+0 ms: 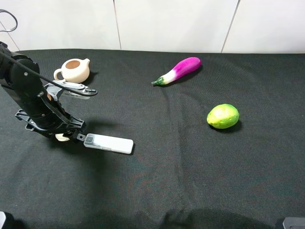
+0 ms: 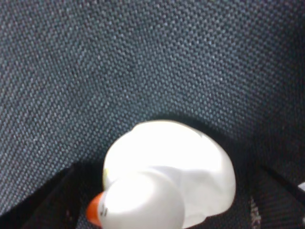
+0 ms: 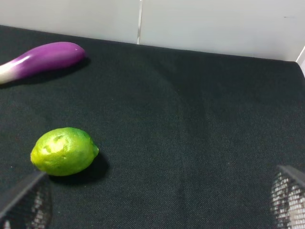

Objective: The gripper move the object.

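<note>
- Cream-white, smooth and glossy, the object (image 2: pixel 171 176) is seen in the left wrist view as a small duck-like lump: a broad body lobe, a smaller head knob and an orange beak tip.
- It rests on the black cloth (image 1: pixel 167 157) at the near left of the table, just left of the flat white case (image 1: pixel 108 143) and well nearer than the teapot (image 1: pixel 74 70).
- From the high view only a sliver of the object (image 1: pixel 62 137) shows under the arm.
- Handling is judged as light, probably hollow and slightly slippery; the rounded shell is likely to squirt out of a shallow pinch.
- The wide body lobe is judged the best hold, taken across its flanks and not by the head knob.
- The left gripper (image 1: pixel 61 133) is bent low over the object, wrist pitched down to the cloth.
- Dark fingers (image 2: pixel 43 205) are seen standing apart on either side of the object, with a gap visible; nothing is clamped.
- Whether a pad touches the shell cannot be told.
- The right gripper (image 3: pixel 157 210) is held apart and empty, high over the cloth, near the lime (image 3: pixel 64 150), with the eggplant (image 3: pixel 43 59) farther off.
</note>
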`<state>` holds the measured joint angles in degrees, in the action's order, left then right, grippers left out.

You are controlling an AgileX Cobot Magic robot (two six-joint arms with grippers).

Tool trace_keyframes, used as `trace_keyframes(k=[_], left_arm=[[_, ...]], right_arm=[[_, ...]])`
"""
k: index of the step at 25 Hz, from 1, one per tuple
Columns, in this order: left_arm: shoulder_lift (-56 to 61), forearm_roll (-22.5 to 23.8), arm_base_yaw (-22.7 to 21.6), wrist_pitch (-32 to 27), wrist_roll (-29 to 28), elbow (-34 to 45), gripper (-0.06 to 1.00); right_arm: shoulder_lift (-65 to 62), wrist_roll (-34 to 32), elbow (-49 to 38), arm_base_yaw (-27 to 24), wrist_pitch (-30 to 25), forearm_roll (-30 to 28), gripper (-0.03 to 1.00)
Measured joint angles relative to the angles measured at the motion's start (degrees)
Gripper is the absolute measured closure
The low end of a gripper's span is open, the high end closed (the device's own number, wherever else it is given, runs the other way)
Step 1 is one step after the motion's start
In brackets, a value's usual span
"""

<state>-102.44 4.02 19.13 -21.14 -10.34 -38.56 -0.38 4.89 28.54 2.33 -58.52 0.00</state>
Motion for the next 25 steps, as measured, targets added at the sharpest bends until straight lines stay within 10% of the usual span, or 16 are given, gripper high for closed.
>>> trace_keyframes(k=[25], left_arm=[[16.8, -0.1, 0.0, -6.8, -1.0, 0.1, 0.18]], right_arm=[[0.0, 0.0, 0.0, 0.0, 0.0, 0.0, 0.27]])
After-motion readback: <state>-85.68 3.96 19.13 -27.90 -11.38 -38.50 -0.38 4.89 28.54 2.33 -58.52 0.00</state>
